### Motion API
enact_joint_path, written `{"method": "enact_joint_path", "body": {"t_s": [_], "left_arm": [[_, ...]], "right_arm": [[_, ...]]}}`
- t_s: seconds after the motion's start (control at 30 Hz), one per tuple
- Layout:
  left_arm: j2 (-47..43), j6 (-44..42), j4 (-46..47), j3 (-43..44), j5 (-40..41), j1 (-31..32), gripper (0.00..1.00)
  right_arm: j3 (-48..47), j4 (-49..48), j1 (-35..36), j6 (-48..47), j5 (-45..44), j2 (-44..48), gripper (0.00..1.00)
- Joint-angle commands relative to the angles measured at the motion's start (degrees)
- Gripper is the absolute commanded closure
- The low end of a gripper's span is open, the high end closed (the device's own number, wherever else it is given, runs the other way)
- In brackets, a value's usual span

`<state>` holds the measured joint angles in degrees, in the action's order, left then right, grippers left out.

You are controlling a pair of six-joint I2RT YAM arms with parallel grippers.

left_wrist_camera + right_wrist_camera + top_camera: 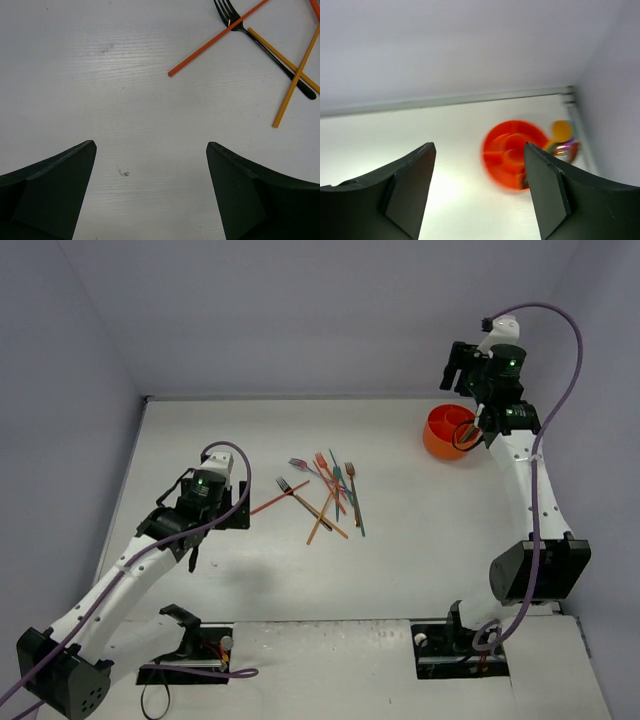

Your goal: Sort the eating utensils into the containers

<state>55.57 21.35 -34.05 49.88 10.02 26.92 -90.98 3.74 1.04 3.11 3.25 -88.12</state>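
Observation:
The eating utensils (pixel 325 490) lie in a loose pile mid-table: forks and thin sticks in orange, red, teal and dark colours. In the left wrist view, a black fork (pixel 270 52) is crossed by an orange-red stick (pixel 215 39) and gold sticks (pixel 295 75). My left gripper (pixel 243 508) (pixel 150 145) hangs open just left of the pile, with only bare table between its fingers. The orange container (pixel 447 433) (pixel 507 155) stands at the far right, with spoon heads (pixel 562 137) sticking out at its rim. My right gripper (pixel 460 373) (pixel 480 145) is open and empty above it; the view is blurred.
The back wall (pixel 445 50) and right wall (pixel 600 390) stand close behind and beside the container. White tabletop (pixel 420 530) spreads between the pile and the container. Both arm bases (pixel 460 645) sit at the near edge.

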Motion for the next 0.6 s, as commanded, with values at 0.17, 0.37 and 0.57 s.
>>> {"method": "enact_joint_path", "body": {"t_s": [0.17, 0.37, 0.57], "left_arm": [[1.69, 2.39, -0.38, 5.33, -0.5, -0.46, 0.09], [-0.68, 3.07, -2.39, 4.19, -0.01, -0.55, 0.09], [-3.2, 3.26, -4.5, 2.49, 0.89, -0.64, 0.09]], "right_arm": [[12.56, 1.73, 17.8, 2.74, 4.23, -1.59, 0.36], [12.87, 1.79, 22.13, 8.54, 1.42, -10.22, 0.4], [11.26, 1.67, 24.77, 12.33, -0.75, -18.45, 0.6]]}}
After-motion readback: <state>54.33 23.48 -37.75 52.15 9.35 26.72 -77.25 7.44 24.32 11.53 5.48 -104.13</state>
